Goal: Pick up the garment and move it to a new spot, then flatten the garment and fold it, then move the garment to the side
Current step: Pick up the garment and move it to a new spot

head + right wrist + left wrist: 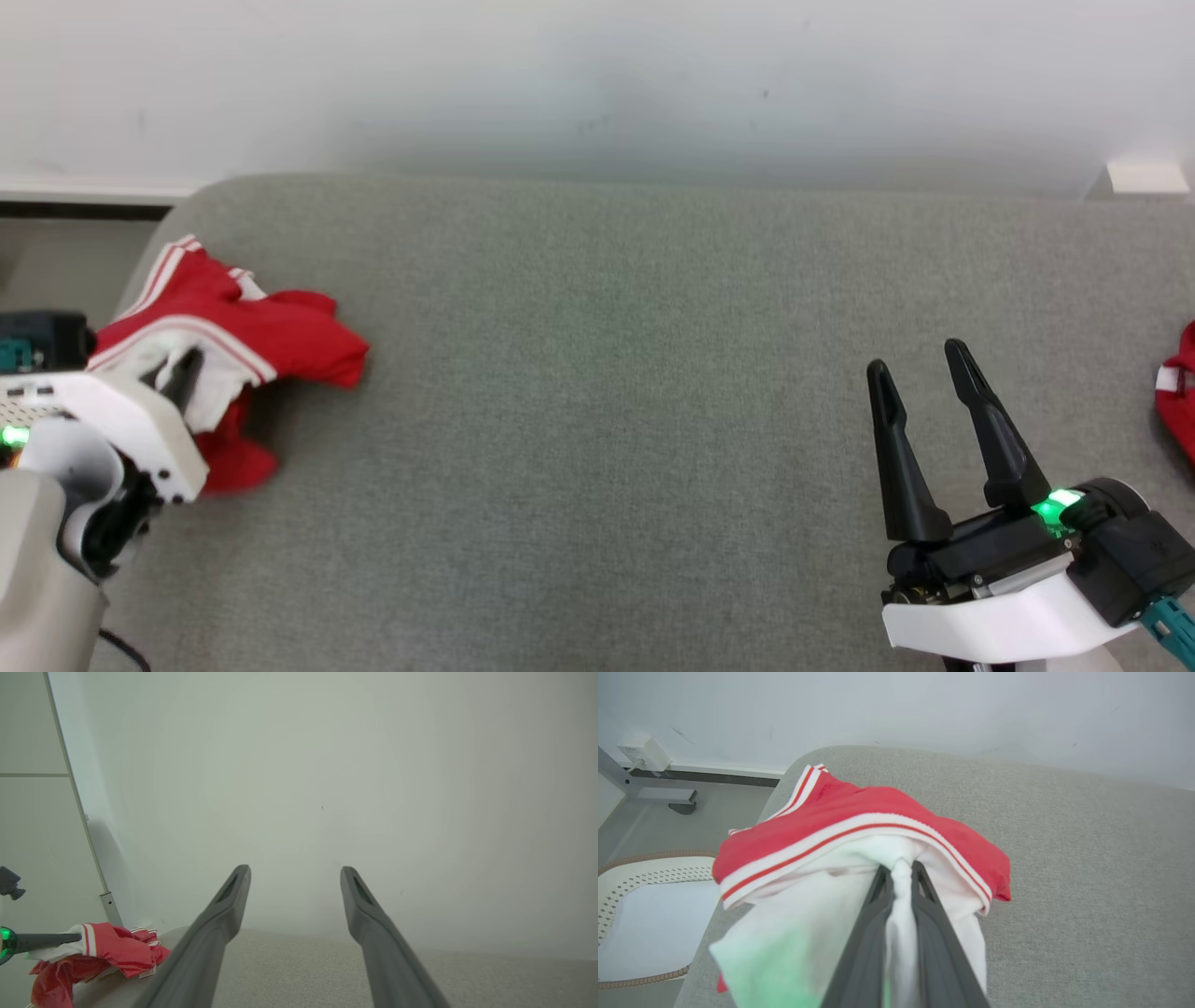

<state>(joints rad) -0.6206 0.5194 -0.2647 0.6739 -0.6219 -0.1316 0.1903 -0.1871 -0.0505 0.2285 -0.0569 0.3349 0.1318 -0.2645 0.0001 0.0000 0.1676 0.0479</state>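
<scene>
Floor item: past the desk's left edge, in the left wrist view, a white perforated piece (pixel 649 873) with a brown corded rim lies low down; its left part is cut off, and what it is I cannot tell.
Wall box: a small white box (pixel 643 750) sits on the wall beyond the desk's far left corner; any print on it is too small to read.
Left end effector: (pixel 182 369) (pixel 899 868) at the desk's left edge, its two dark fingers are drawn nearly together with a fold of white cloth pinched between them. The white wrist housing hides most of the fingers in the head view.
Garment: the garment (pixel 243 327) (pixel 859 807) (pixel 114 947) is red with a white lining. It hangs bunched from the left end effector over the desk's far left corner, and part of it hangs over the left edge.
Markings: white bands with a thin red line run along its hems; any lettering is too small to make out.
Hard to make out: the near white cloth in the left wrist view is blurred and tinted green.
Desk: the desk (pixel 597 420) has a grey fabric top with rounded corners.
Right end effector: (pixel 918 357) (pixel 295 869) over the desk's near right part, fingers spread wide with nothing between them.
Second cloth: a red piece with a white stripe (pixel 1178 397) lies at the desk's right edge, mostly cut off.
</scene>
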